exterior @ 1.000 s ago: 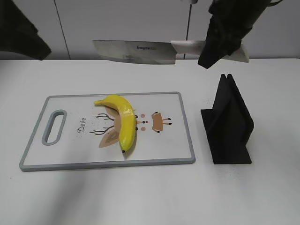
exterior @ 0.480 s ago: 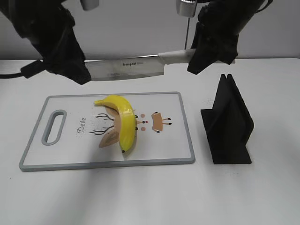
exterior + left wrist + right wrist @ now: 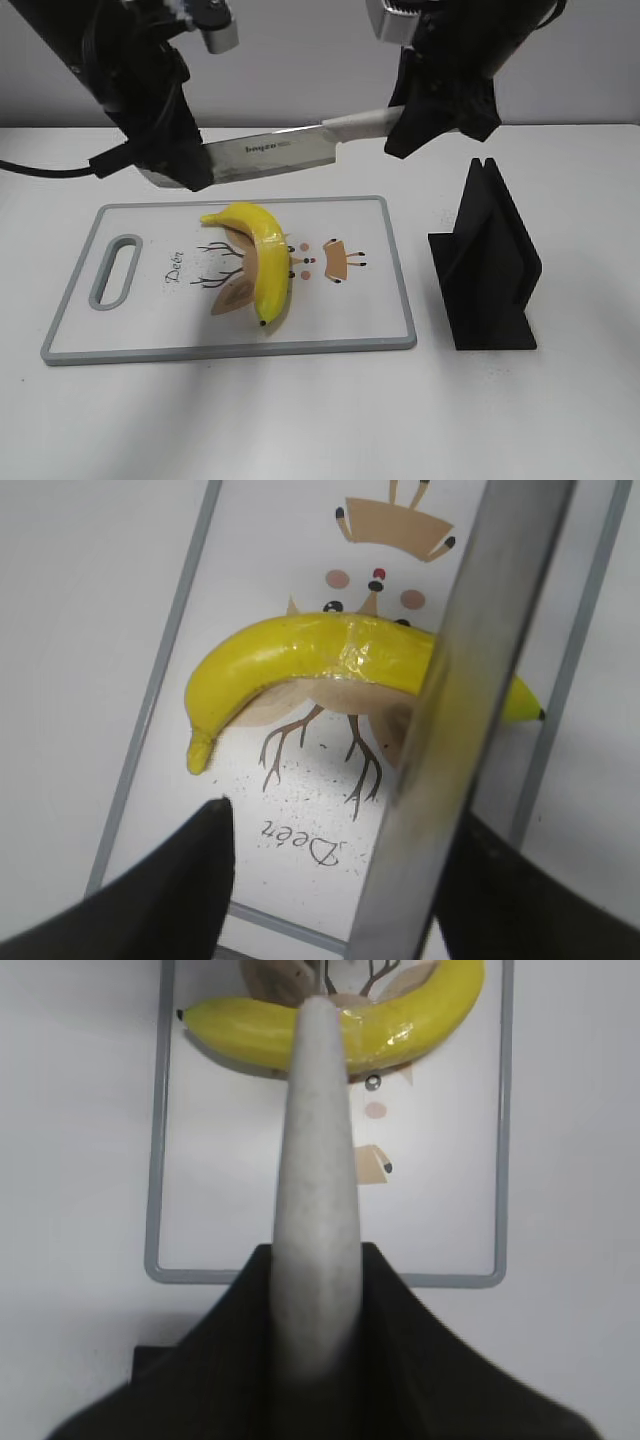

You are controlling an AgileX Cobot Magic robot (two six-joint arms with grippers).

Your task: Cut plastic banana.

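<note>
A yellow plastic banana lies whole on a white cutting board with a grey rim and a deer print. My right gripper is shut on the white handle of a large knife and holds it in the air above the board's far edge, blade pointing left. My left gripper is open at the blade's tip. In the left wrist view the blade runs between the fingers, close to the right one, over the banana. The right wrist view shows the handle between the fingers, above the banana.
A black slotted knife stand stands on the white table to the right of the board. A pale wall runs behind the table. The board's handle slot is at its left end.
My left arm has come in from the upper left and down to the blade's tip. The knife has dropped a little, shifted left and tilted, tip end lower.
</note>
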